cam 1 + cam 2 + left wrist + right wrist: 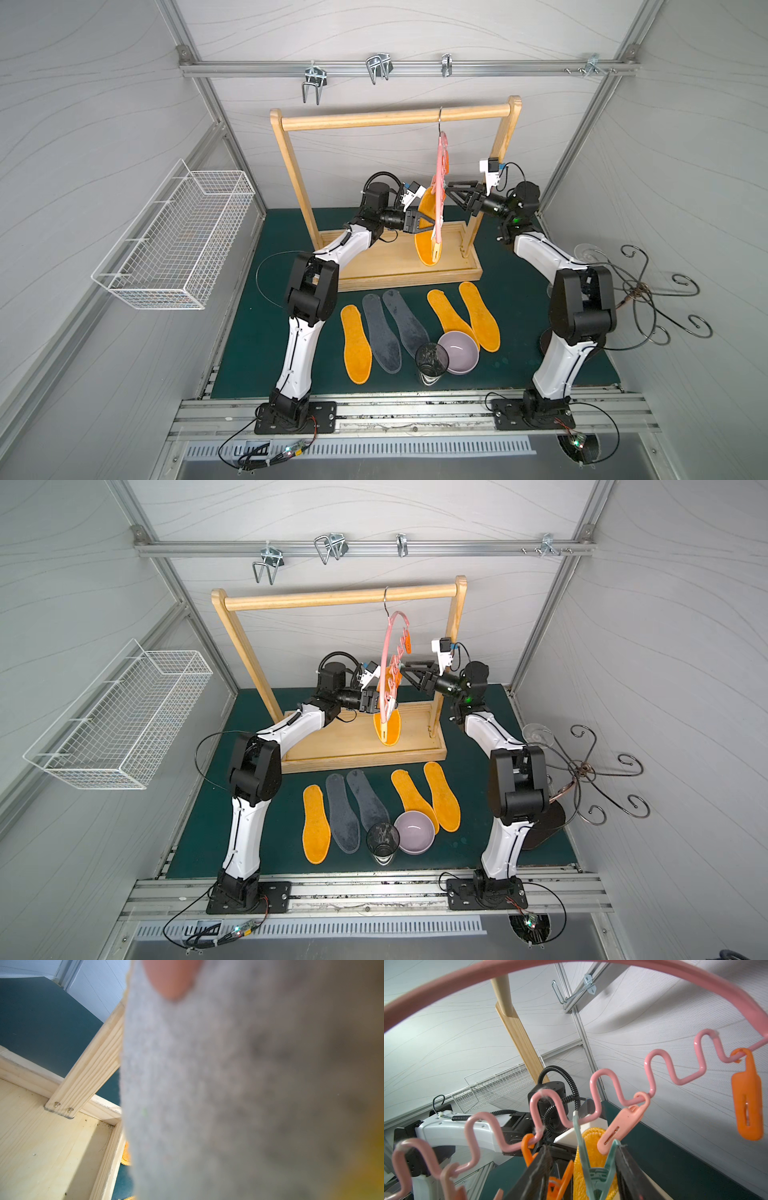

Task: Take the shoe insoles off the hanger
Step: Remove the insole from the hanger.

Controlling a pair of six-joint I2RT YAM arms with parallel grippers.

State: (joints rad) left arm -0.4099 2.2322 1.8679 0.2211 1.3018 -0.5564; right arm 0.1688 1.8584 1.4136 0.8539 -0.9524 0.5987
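Left claw [434,226] pinches the hung insole [426,247]; right claw [448,189], half-parted, straddles the mint clothespin [596,1176]. Tugging early could unhook the hanger [539,1092]

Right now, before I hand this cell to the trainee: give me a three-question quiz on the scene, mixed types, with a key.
1. How many insoles lie flat on the green mat?
2. True or false: the pink hanger holds no insole.
3. Which clothespin stands between the fingers of the right gripper? A mint, B white, C black.
Key: 1. Five: three orange, two grey. 2. False: one orange insole hangs from it, the left gripper shut on it. 3. A, the mint clothespin.
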